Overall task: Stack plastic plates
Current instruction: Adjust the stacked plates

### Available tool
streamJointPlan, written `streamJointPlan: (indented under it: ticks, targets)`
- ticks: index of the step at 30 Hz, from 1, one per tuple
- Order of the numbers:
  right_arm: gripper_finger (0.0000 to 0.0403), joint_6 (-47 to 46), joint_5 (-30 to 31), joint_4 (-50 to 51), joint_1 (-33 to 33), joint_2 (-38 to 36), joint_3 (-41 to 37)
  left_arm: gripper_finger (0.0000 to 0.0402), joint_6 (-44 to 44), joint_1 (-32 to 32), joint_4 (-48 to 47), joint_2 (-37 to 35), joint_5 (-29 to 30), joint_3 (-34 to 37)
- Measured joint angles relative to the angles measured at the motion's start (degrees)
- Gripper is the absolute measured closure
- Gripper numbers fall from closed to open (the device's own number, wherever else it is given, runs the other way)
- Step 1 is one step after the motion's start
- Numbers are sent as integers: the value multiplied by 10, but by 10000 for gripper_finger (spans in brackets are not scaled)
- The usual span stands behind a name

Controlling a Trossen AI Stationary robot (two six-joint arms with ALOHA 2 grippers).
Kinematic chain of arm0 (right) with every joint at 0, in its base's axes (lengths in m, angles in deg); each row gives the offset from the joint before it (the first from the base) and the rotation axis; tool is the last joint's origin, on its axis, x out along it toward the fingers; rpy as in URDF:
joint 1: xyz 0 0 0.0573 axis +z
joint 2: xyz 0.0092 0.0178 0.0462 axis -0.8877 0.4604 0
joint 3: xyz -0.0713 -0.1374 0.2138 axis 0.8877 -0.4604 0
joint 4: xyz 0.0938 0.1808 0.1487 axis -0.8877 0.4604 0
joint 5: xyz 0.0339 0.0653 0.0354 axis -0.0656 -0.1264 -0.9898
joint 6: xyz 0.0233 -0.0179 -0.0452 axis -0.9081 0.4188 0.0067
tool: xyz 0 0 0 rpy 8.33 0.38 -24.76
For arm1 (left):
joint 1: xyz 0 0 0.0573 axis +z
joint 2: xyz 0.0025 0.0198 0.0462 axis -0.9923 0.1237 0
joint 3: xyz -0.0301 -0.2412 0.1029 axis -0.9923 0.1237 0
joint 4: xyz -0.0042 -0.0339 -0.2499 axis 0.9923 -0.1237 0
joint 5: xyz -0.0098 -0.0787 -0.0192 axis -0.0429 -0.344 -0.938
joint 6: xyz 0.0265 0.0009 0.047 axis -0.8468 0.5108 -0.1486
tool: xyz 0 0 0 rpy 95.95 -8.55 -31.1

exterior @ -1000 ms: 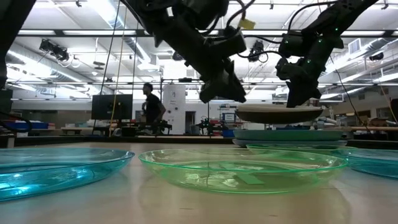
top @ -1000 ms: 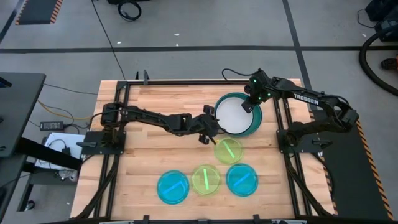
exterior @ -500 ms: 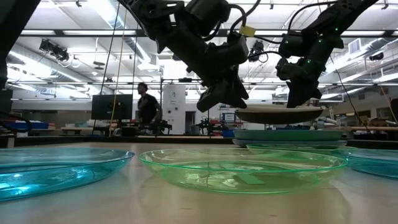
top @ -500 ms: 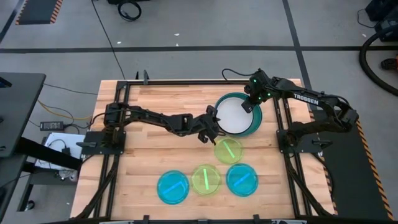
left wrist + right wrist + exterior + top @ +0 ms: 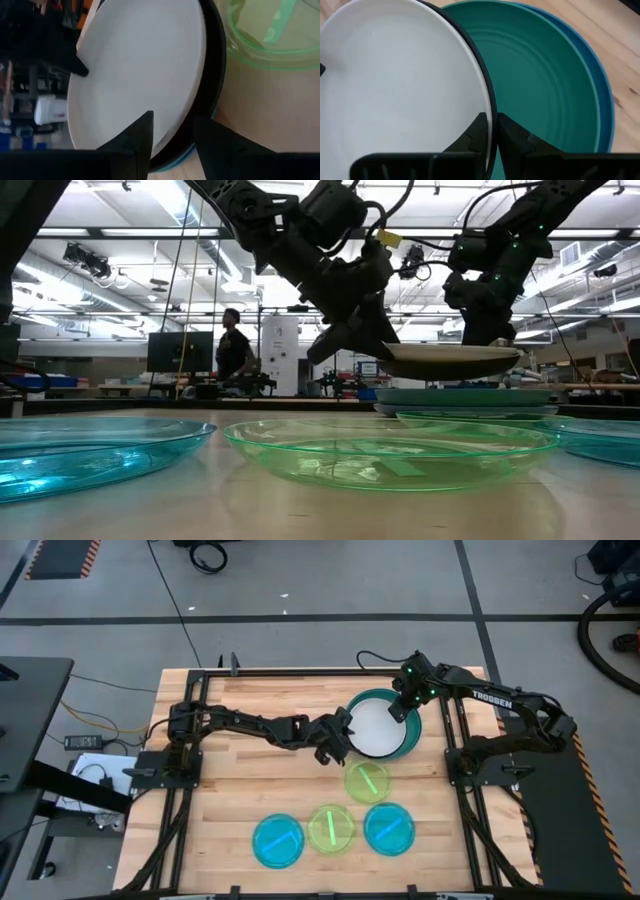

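The right gripper [image 5: 490, 131] pinches the far rim of the white plate [image 5: 376, 726] and the black plate [image 5: 489, 95] under it, its fingers narrowed onto the edge. The left gripper [image 5: 172, 132] straddles the opposite rim, fingers spread to either side; whether they press cannot be told. The pair sits right of centre in the upper half of the high view, raised and roughly level above the teal plate [image 5: 409, 737] and blue plate [image 5: 605, 100]. Below lie two lime plates [image 5: 367, 781] [image 5: 330, 828] and two cyan plates [image 5: 278, 840] [image 5: 389, 828], just beside one another.
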Motion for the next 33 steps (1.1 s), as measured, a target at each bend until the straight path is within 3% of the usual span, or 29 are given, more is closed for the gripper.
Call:
streamJointPlan:
  ticks: [6,19,23,29,33]
  targets:
    - [364,5,-2,0,0,0,0,260,-64,11,3,0,-15,0]
    - [364,10,-28,0,-10,0,0,260,-66,20,33,0,-13,0]
    - [364,10,-30,1,-10,0,0,260,-66,24,34,0,-37,0]
    - [364,6,11,0,-10,0,0,260,-58,32,60,12,-42,0]
    - [364,4,40,-1,-11,0,1,260,-10,33,76,14,-15,0]
